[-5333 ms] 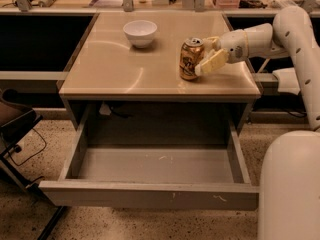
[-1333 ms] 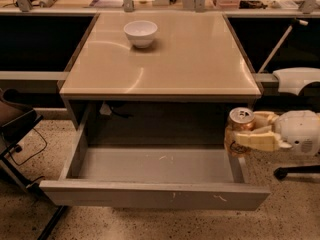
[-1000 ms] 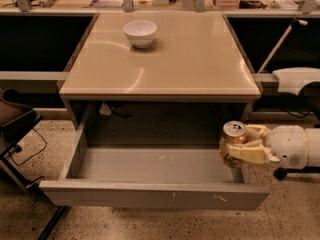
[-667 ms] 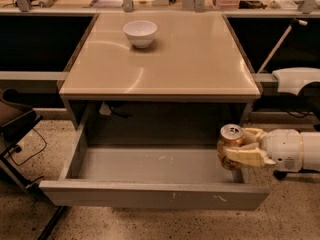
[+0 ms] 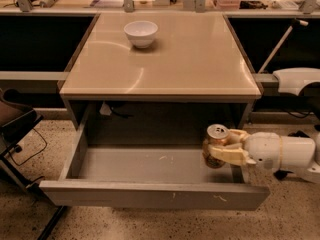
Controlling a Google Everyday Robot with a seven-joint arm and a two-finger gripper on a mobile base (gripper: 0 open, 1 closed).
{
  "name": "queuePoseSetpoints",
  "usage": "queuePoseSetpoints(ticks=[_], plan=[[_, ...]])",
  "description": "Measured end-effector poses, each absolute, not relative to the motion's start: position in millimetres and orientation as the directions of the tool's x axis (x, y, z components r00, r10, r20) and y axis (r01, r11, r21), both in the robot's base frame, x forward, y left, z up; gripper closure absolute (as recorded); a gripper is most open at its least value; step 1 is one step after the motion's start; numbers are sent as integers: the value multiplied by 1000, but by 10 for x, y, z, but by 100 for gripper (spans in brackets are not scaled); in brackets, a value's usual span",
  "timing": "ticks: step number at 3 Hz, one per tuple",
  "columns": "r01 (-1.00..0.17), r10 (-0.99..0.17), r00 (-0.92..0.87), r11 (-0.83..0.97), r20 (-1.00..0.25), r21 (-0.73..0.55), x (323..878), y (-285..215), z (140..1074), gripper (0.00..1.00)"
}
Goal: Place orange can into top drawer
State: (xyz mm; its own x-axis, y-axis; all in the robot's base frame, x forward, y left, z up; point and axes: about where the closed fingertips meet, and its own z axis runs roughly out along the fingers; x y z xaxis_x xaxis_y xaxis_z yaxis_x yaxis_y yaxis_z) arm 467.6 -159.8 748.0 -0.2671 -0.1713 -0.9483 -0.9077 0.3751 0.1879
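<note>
The orange can (image 5: 215, 143) is golden-orange with a silver top and stays upright in my gripper (image 5: 222, 148). The gripper is shut on it, pale fingers wrapped around its sides, with the white arm reaching in from the right. The can is held over the right end of the open top drawer (image 5: 150, 194), clear of its grey floor. The drawer is pulled out wide below the table, its flat grey front showing small white scuffs.
A white bowl (image 5: 141, 33) stands at the back of the beige table top (image 5: 160, 69). A dark chair (image 5: 15, 129) is at the left on the speckled floor. A white robot part (image 5: 297, 79) sits at the right. Clutter lines the far shelf.
The gripper has carried the can off the table top, down past the right edge and leftward over the right end of the drawer, about as high now as a second ago.
</note>
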Motion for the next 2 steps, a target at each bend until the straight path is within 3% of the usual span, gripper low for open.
queuePoseSetpoints(ticks=[2], plan=[[-879,-113,-233,448,-966,160,5121,-989,7199,100]])
